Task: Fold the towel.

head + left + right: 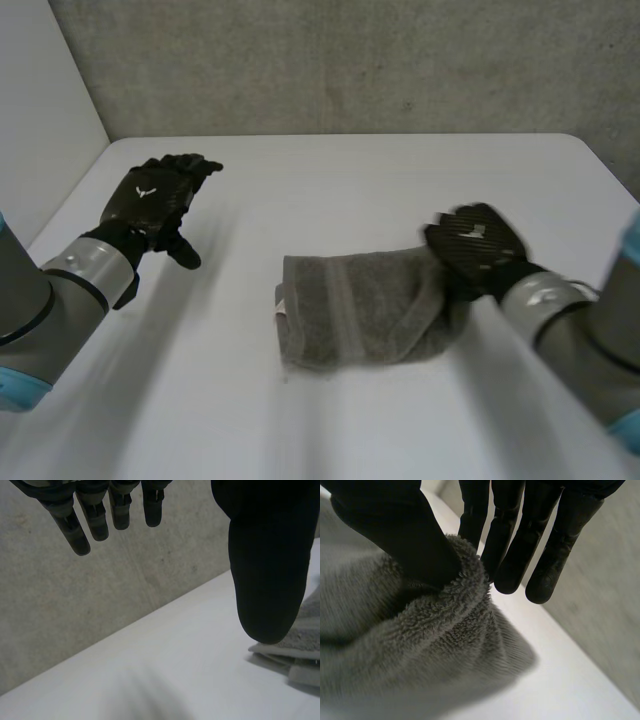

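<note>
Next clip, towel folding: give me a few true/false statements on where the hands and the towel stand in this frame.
1. The left hand rests on the towel. False: it is over the bare table, apart from the towel, with its fingers relaxed.
2. The right hand pinches one end of the towel between thumb and fingers. True.
3. The towel lies spread in a single layer. False: it is doubled over, with stacked edges at the end nearer the left hand.
4. The towel is grey. True.
</note>
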